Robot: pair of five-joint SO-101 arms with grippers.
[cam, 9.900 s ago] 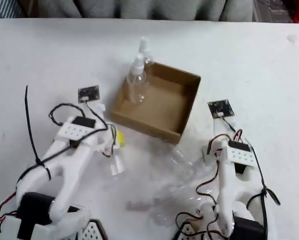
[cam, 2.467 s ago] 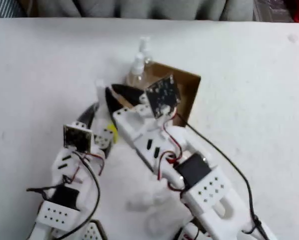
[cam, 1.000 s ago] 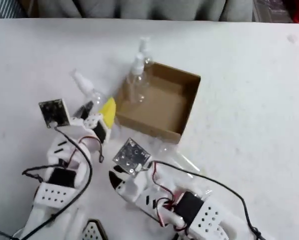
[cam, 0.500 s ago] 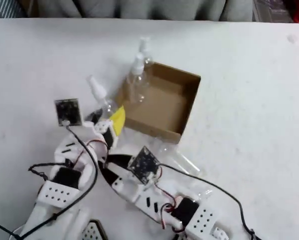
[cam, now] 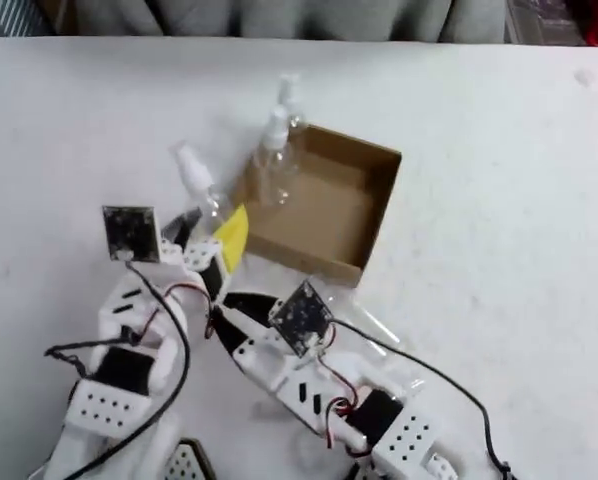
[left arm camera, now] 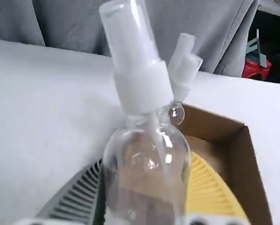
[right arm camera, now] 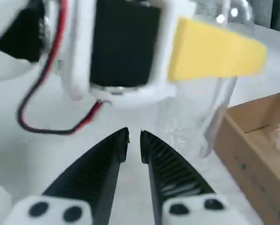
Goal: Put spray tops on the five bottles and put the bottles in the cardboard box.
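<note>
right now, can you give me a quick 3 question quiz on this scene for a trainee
1. True or false: the left tool holds a bottle that has a spray top on it.
2. What is between the fingers of the right tool? A: a bottle. B: a loose spray top. C: nothing.
3. How many capped bottles stand at the far left corner of the cardboard box?

Key: 1 true; 2 C; 3 two.
</note>
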